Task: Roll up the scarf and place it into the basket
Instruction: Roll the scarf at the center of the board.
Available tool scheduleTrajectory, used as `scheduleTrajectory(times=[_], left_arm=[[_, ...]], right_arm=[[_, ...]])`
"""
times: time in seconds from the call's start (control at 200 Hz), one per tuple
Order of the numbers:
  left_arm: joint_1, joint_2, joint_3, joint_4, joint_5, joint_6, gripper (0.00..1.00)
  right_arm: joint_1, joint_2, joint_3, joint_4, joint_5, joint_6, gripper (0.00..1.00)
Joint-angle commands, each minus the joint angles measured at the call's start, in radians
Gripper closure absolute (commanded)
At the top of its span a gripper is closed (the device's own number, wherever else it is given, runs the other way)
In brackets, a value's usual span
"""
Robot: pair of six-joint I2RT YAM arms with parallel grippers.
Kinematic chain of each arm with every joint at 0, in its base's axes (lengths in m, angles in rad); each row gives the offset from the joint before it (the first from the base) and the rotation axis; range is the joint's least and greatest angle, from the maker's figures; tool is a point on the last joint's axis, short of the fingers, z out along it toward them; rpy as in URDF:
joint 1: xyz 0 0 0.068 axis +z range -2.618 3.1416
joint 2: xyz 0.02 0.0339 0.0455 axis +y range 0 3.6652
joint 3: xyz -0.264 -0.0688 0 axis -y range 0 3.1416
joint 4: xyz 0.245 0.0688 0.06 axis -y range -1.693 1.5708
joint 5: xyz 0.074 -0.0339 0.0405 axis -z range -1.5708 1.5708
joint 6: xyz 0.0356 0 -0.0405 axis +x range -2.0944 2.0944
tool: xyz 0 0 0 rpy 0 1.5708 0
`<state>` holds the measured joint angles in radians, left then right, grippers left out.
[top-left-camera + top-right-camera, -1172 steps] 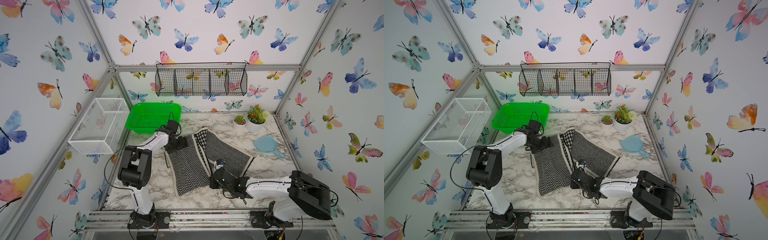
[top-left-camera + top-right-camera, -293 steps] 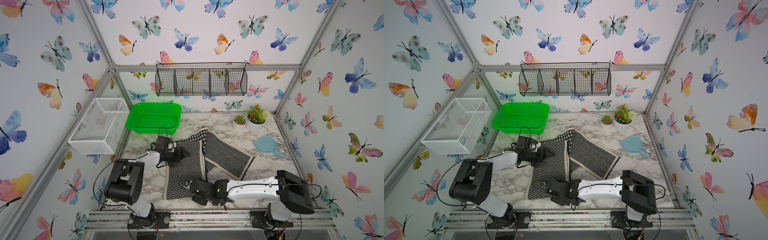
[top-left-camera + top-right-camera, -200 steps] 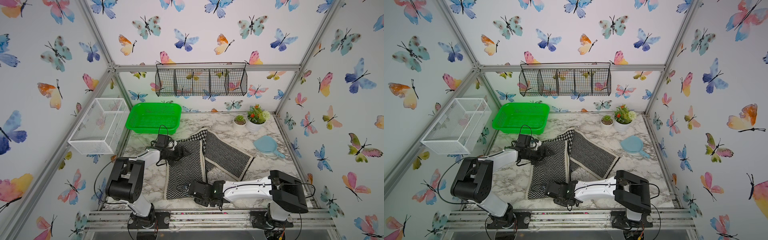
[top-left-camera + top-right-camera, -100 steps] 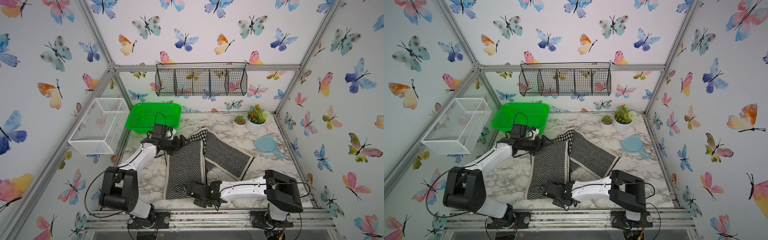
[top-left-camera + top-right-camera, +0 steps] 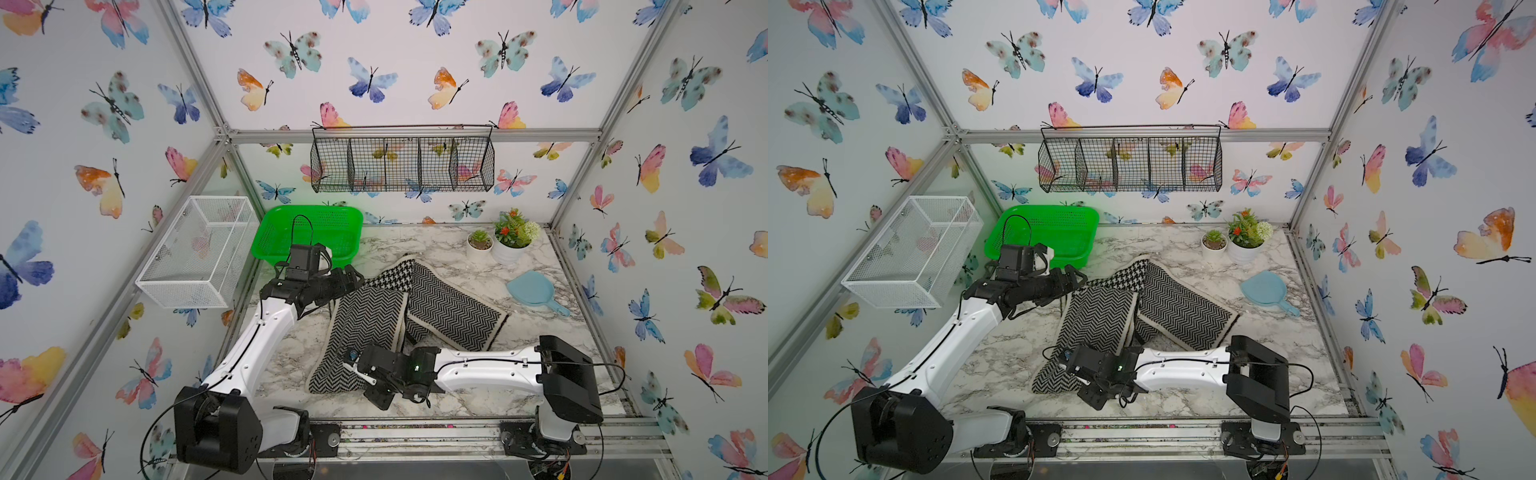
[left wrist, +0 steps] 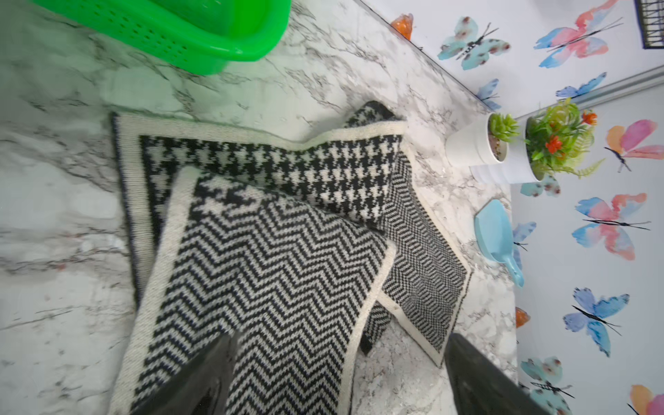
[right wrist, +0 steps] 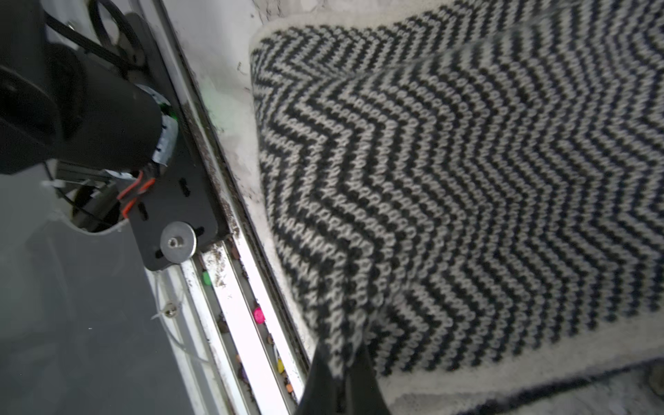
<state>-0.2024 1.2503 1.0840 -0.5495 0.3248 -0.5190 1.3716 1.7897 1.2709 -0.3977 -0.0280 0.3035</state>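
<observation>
One marble worktop [image 5: 436,249]: I see the black-and-white knit scarf [image 5: 365,320] lying folded mid-worktop, the green basket [image 5: 332,228] in the far left corner. My right pincer [image 7: 341,359] is clenched on the scarf's near edge; my left pincer [image 5: 355,279] hangs released over its far end.

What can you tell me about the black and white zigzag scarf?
The knitted black-and-cream scarf has zigzag stripes, a checked houndstooth patch at its far bend and a cream border. It lies unrolled on the marble table, bent into a V with one half overlapping the other. The right claw is shut, pinching up a fold at its near end. The open left claw hovers over its far end, beside the bright green plastic basket, which the scarf is not in.
</observation>
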Motion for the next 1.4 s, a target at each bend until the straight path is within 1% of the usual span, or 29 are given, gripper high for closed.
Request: scheduleTrajectory(times=[0.0,0.19,0.225,0.24,0.285,0.295,0.305,0.325,0.456,0.551,0.641,0.766,0.986,1.001,1.051,1.151,1.296,1.392], left_arm=[[0.005,-0.068,-0.001,-0.041,-0.115,0.03,0.08],[0.006,-0.118,-0.02,-0.06,-0.139,0.04,0.08],[0.006,-0.128,-0.03,-0.059,-0.135,0.04,0.07],[0.006,-0.132,-0.032,-0.059,-0.134,0.04,0.07],[0.004,-0.146,-0.045,-0.06,-0.123,0.04,0.07],[0.004,-0.149,-0.047,-0.059,-0.121,0.04,0.06],[0.004,-0.152,-0.051,-0.059,-0.118,0.04,0.02],[0.004,-0.156,-0.058,-0.06,-0.114,0.039,0.0],[0.002,-0.207,-0.096,-0.065,-0.104,0.035,0.02],[0.002,-0.244,-0.137,-0.057,-0.03,0.018,0.01],[-0.005,-0.292,-0.176,-0.052,0.035,-0.007,0.02],[-0.019,-0.364,-0.222,-0.041,0.092,-0.031,0.02],[-0.026,-0.424,-0.245,-0.083,0.149,-0.054,0.02],[-0.027,-0.428,-0.249,-0.082,0.185,-0.058,0.02],[-0.029,-0.441,-0.26,-0.076,0.216,-0.07,0.02],[-0.043,-0.461,-0.27,-0.081,0.221,-0.085,0.02],[-0.051,-0.481,-0.27,-0.096,0.233,-0.09,0.02],[-0.059,-0.49,-0.272,-0.105,0.245,-0.096,0.02]], right_arm=[[-0.06,0.017,0.034,-0.023,-0.136,0.045,0.98],[-0.196,0.023,0.037,-0.011,-0.28,0.049,0.98],[-0.209,0.031,0.041,-0.006,-0.311,0.048,0.98],[-0.236,0.036,0.044,-0.007,-0.324,0.046,0.98],[-0.266,0.053,0.053,-0.008,-0.356,0.045,0.98],[-0.272,0.057,0.056,-0.009,-0.362,0.044,0.98],[-0.277,0.061,0.059,-0.01,-0.367,0.043,0.98],[-0.288,0.072,0.065,-0.014,-0.377,0.039,0.98],[-0.347,0.134,0.115,-0.048,-0.424,0.009,0.98],[-0.372,0.179,0.147,-0.058,-0.432,-0.008,0.98],[-0.405,0.21,0.161,-0.055,-0.485,-0.01,0.98],[-0.419,0.209,0.148,-0.042,-0.555,-0.012,0.98],[-0.419,0.116,0.101,-0.086,-0.589,0.012,0.98],[-0.419,0.109,0.096,-0.088,-0.589,0.018,0.98],[-0.419,0.088,0.083,-0.097,-0.605,0.033,0.98],[-0.419,0.055,0.055,-0.111,-0.654,0.056,0.98],[-0.419,0.009,0.015,-0.159,-0.664,0.066,0.98],[-0.419,-0.012,-0.023,-0.157,-0.71,0.07,0.98]])
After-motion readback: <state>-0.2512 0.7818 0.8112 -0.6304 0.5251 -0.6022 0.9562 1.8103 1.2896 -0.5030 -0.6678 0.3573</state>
